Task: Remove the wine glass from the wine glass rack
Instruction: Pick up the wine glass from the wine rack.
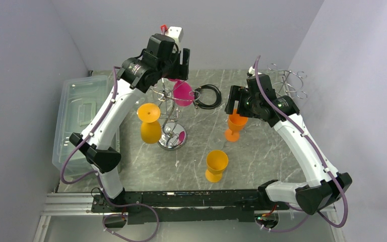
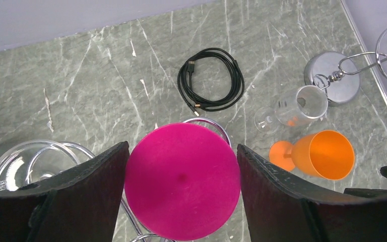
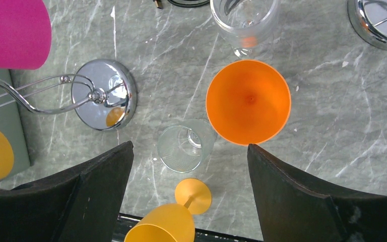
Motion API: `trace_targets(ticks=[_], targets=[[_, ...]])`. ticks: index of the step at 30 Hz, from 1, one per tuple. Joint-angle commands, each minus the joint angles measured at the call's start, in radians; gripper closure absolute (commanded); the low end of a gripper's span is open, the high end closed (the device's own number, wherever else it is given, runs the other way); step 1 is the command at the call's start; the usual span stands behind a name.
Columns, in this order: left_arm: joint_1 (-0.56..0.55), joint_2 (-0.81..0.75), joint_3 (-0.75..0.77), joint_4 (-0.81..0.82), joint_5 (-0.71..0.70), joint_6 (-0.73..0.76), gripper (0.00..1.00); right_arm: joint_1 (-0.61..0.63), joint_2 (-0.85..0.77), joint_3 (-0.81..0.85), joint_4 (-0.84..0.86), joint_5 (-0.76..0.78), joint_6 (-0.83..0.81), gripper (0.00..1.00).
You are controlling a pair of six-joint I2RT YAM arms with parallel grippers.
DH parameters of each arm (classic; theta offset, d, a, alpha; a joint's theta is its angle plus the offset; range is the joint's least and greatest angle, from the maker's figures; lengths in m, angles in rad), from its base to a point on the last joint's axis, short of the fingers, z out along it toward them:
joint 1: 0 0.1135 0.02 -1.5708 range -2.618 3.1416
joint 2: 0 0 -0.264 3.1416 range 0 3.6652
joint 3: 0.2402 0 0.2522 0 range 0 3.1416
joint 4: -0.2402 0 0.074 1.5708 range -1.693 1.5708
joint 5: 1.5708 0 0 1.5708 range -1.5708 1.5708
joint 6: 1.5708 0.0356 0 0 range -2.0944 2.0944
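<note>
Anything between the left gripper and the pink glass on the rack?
Nothing visible. The left gripper is closed on the pink wine glass, holding it between its fingers. Only the wine glass rack itself is close: its wire shows at the glass's edges.

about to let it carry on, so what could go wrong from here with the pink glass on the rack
1. The left gripper is closed, with its fingers pressing on either side of the pink glass. An off-centre squeeze on that round foot could let it slip.
2. Pulling sideways might tip the rack, which also carries a yellow glass.
3. A clear glass on the table below the right gripper is hard to see and easy to knock.
</note>
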Motion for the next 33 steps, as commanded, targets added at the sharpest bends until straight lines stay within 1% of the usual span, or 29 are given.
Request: trace_targets(ticks=[1,13,33], targets=[[-0.006,-0.046,0.010,0.027,-0.045,0.025,0.41,0.002,-0.005,0.028,0.040,-0.009,0.004,0.15],[-0.002,-0.024,0.023,0.040,-0.081,0.047,0.41,0.002,-0.004,0.030,0.042,-0.002,0.001,0.14],[0.018,0.054,0.098,0.098,-0.115,0.097,0.41,0.002,-0.007,0.047,0.042,0.019,0.006,0.14]])
